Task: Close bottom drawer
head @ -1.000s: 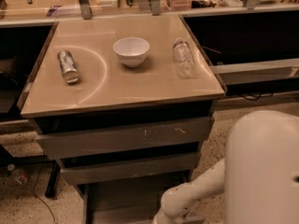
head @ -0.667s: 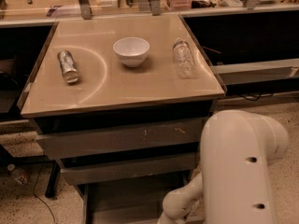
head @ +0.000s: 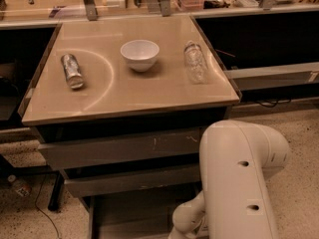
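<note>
The bottom drawer (head: 133,214) stands pulled out under the cabinet. I see its shallow dark box and left side wall, but its front lies below the picture's bottom edge. My white arm (head: 241,183) fills the lower right, and a rounded wrist link (head: 187,224) reaches down over the drawer's right part. The gripper is out of view below the frame, past that wrist link.
Above the open drawer are the mid-width grey drawer front (head: 130,179) and the wide scratched drawer front (head: 119,151). On the tan cabinet top (head: 124,96) lie a silver can (head: 72,70), a white bowl (head: 140,54) and a clear plastic bottle (head: 195,62). Cables run on the speckled floor at left (head: 30,210).
The big white arm link has swung left and now covers the right ends of the drawers. The drawers and the things on the top have not moved.
</note>
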{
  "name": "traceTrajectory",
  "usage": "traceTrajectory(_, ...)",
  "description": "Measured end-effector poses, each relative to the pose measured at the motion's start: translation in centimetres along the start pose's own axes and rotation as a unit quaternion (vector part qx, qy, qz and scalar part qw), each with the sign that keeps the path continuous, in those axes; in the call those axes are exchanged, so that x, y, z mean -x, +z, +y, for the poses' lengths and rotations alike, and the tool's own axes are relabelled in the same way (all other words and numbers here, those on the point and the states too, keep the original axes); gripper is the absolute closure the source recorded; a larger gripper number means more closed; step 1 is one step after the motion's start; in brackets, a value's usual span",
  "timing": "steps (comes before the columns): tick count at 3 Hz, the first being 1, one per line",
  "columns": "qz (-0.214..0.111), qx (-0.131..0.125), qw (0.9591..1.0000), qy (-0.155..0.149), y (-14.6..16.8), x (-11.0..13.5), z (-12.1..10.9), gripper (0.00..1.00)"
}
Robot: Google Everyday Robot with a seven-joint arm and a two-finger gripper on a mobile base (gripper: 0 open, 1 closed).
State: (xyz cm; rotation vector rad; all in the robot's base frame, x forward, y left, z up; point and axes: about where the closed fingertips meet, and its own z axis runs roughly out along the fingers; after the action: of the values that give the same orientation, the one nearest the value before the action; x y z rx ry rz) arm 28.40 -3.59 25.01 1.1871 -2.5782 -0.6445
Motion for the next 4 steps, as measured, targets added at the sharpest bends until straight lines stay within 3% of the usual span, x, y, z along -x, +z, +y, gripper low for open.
traceTrajectory(1,-0.021,0.009,0.9997,0.006,0.7,0.0,-0.6,1.0)
traceTrajectory(2,-0.074,0.003,0.9966,0.036,0.9,-0.3,-3.5,1.0)
traceTrajectory(4,-0.13,-0.001,0.9874,0.09,1.6,-1.6,-8.9,1.0)
